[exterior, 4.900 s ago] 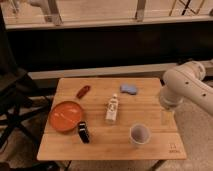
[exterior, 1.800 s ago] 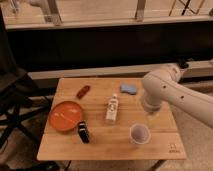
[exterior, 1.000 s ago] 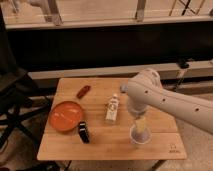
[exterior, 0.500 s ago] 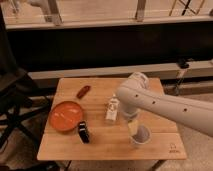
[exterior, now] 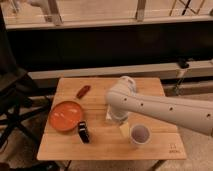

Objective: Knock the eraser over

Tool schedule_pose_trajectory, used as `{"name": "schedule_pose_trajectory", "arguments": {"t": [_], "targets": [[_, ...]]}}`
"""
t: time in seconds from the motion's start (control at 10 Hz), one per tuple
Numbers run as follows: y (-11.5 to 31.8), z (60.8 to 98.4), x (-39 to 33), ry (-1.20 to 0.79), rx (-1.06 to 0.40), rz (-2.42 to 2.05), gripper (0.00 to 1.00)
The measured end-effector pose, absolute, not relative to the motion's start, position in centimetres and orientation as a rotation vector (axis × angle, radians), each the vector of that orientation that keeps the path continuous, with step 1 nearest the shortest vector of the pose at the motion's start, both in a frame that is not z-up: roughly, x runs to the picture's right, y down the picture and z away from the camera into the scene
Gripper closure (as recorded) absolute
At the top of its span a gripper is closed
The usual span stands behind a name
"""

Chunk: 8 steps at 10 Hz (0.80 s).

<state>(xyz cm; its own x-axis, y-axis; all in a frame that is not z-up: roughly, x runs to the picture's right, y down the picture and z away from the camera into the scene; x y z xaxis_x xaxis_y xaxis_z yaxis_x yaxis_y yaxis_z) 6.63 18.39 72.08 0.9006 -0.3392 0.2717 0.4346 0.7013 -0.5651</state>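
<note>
The eraser (exterior: 83, 132) is a small black block standing on the wooden table (exterior: 100, 145), just right of the orange plate (exterior: 65, 115). My white arm reaches in from the right across the middle of the table. My gripper (exterior: 123, 129) hangs low at the arm's end, between the eraser and the white cup (exterior: 139, 134), roughly a cup's width right of the eraser and not touching it. The arm hides most of the white bottle (exterior: 108, 115).
A dark red elongated item (exterior: 83, 91) lies at the back left of the table. The light-blue pad is hidden behind my arm. A dark chair frame (exterior: 15, 100) stands left of the table. A dark wall and ledge run behind.
My arm has swept left from the table's right side to its middle and lowered, now covering the bottle and the blue pad. The eraser, plate and cup have not moved.
</note>
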Motion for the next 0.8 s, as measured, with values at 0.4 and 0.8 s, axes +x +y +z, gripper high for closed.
{"name": "schedule_pose_trajectory", "arguments": {"t": [0.4, 0.8], "targets": [[18.8, 72.6, 3.2, -0.176, -0.653, -0.477, 0.22], [18.9, 72.8, 2.1, -0.190, -0.653, -0.498, 0.43]]}}
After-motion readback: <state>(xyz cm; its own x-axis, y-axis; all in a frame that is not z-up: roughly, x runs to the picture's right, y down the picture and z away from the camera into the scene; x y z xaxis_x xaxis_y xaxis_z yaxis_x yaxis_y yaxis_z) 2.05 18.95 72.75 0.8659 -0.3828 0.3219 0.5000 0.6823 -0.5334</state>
